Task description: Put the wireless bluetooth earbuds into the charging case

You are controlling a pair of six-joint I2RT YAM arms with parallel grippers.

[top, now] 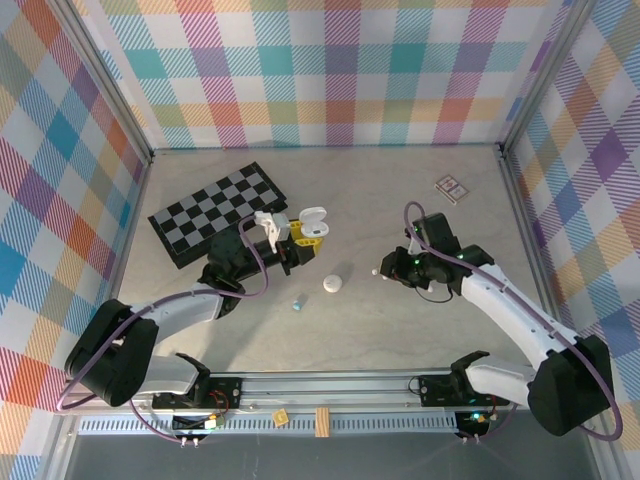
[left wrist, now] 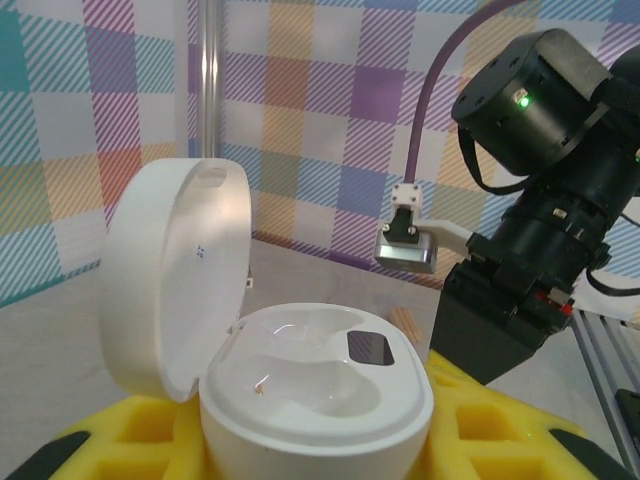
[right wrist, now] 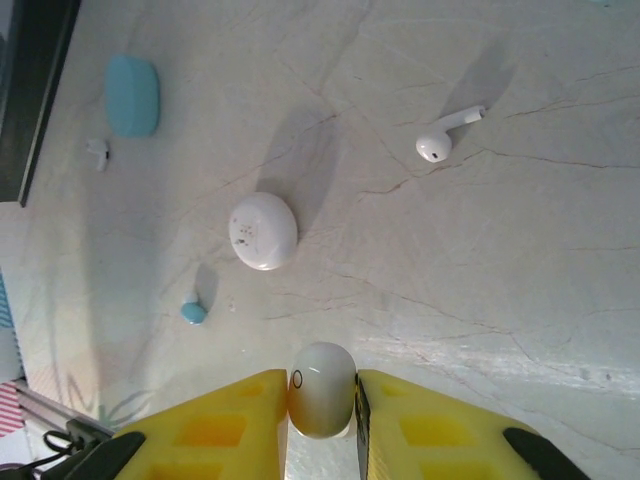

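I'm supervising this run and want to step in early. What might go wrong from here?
1. The right gripper pinches the smooth, rounded earbud by its sides alone; it may slip or twist in transit.
2. The case has shaped wells, so a turned earbud may not seat.
3. Its lid stands upright beside the wells; an approach from that side may knock it.

Top: looks down on the whole surface (top: 380, 200). Left wrist: level, close behind left end effector (left wrist: 320, 445). Right wrist: downward past right end effector (right wrist: 320, 405), onto surface shared with top.
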